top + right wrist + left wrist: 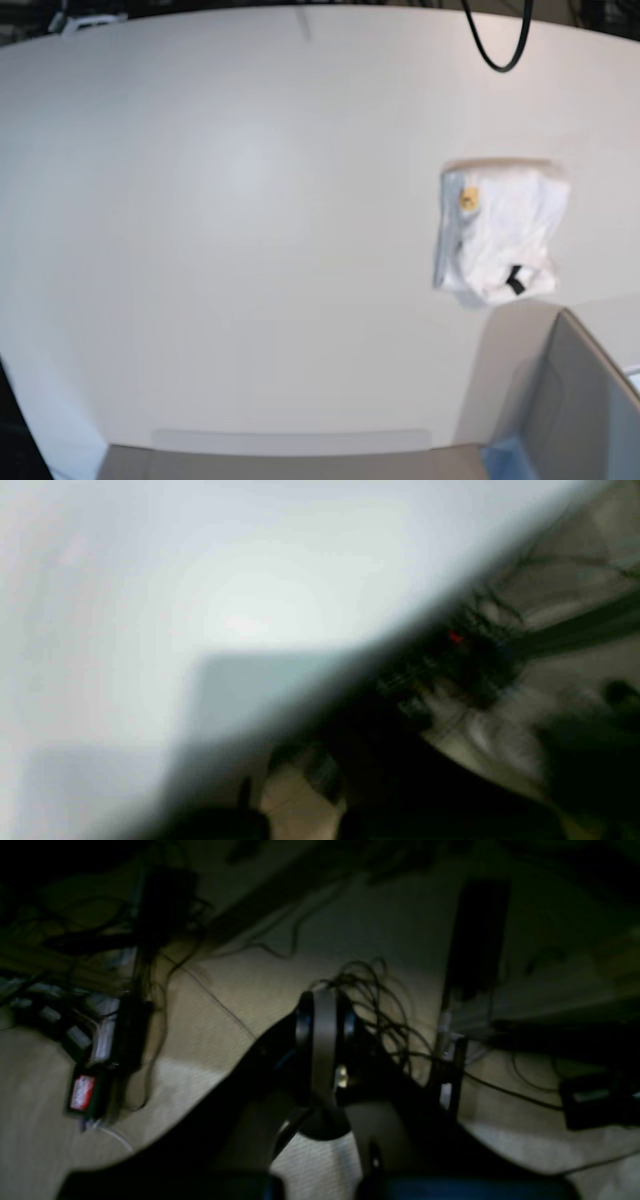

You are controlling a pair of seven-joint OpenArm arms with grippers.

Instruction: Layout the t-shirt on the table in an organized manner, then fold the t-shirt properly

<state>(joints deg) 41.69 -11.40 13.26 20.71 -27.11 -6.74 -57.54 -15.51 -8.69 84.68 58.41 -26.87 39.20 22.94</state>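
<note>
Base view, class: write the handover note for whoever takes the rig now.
Left gripper: shut, holding nothing, off the table over the floor.
Right gripper: shut, not visible; its camera is blurred.
T-shirt: folded into a small bundle on the table, black tag showing, beside the grey box.
Done: folding appears finished.
Left: tidy the uneven edges if needed.

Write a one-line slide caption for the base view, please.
Folded white t-shirt, small black tag showing, lies on the large white table near a grey box corner; no arms in view.
</note>
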